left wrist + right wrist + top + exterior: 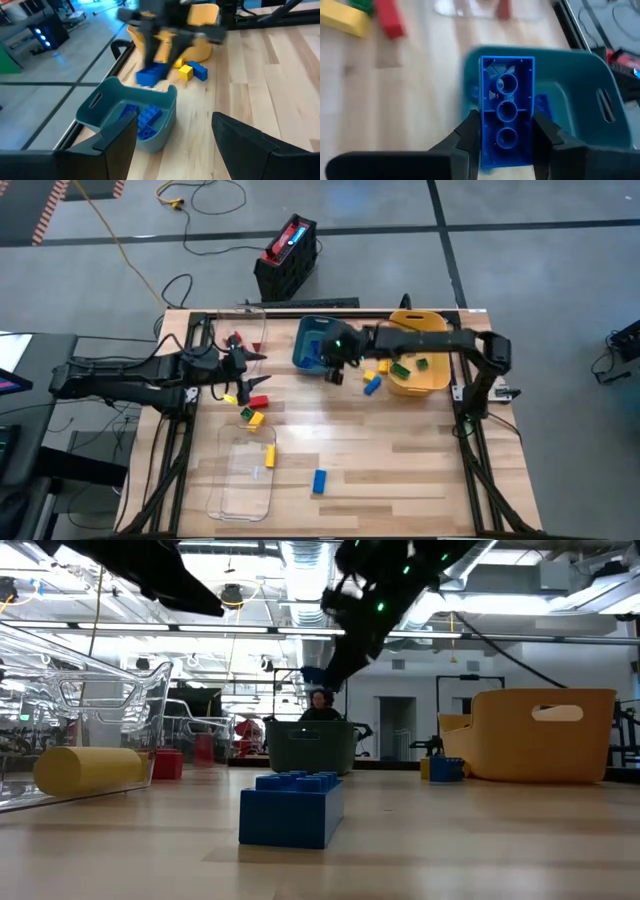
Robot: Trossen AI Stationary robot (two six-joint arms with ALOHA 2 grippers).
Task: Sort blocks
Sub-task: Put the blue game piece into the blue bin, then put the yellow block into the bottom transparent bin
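Observation:
My right gripper (334,370) is shut on a blue brick (506,110) just above the teal bin (312,342), which holds several blue bricks (145,119). The held brick also shows in the left wrist view (150,76). My left gripper (246,366) is open and empty, above the table at its left side. Loose red (258,401) and yellow (252,418) bricks lie flat on the table near it. A blue brick (372,385) and a yellow one (383,366) lie between the bins. Another blue brick (319,481) lies near the front. My right gripper pinches the blue brick by its two long sides (485,142) between its two fingers, near one end. The brick's hollow underside faces the wrist camera and its length runs out beyond the fingertips. It is lifted clear, over the teal bin's open top (570,95).
A yellow bin (425,375) with green bricks stands at the back right. One clear tray (250,330) with a red brick stands at the back left. Another (240,480) with a yellow piece (270,457) lies near the front left. A person (320,700) shows beyond the table.

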